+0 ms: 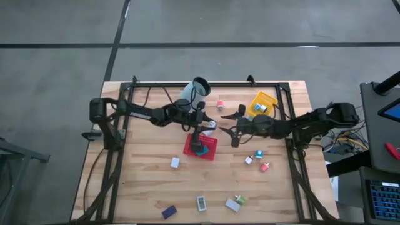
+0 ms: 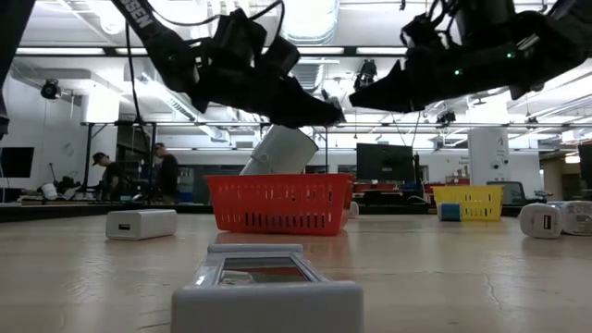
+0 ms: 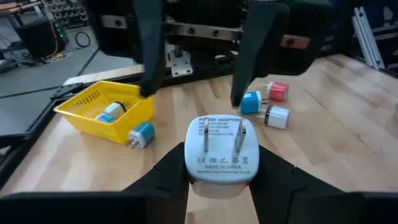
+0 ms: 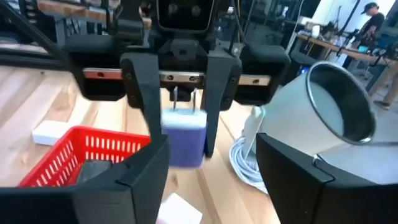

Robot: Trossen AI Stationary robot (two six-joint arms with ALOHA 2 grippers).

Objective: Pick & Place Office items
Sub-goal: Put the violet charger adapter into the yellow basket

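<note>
A white power adapter with two metal prongs sits between the fingers of my left gripper. It is above the table, by the red mesh tray's far right corner. My right gripper faces it from the right, open wide, its fingers standing apart from the adapter. In the right wrist view the adapter shows straight ahead between the left fingers. Dark and teal items lie inside the red tray. My left gripper pinches the adapter's body by two opposite side faces, one finger on each. The fingers come level from the table's left. The adapter is lifted clear of the table, and its prongs point up.
A pale cup lies tipped behind the red tray, with a white cable coil beside it. The yellow tray holds small plugs. Loose items: a white block, a dark blue one, a white rectangle and plugs.
</note>
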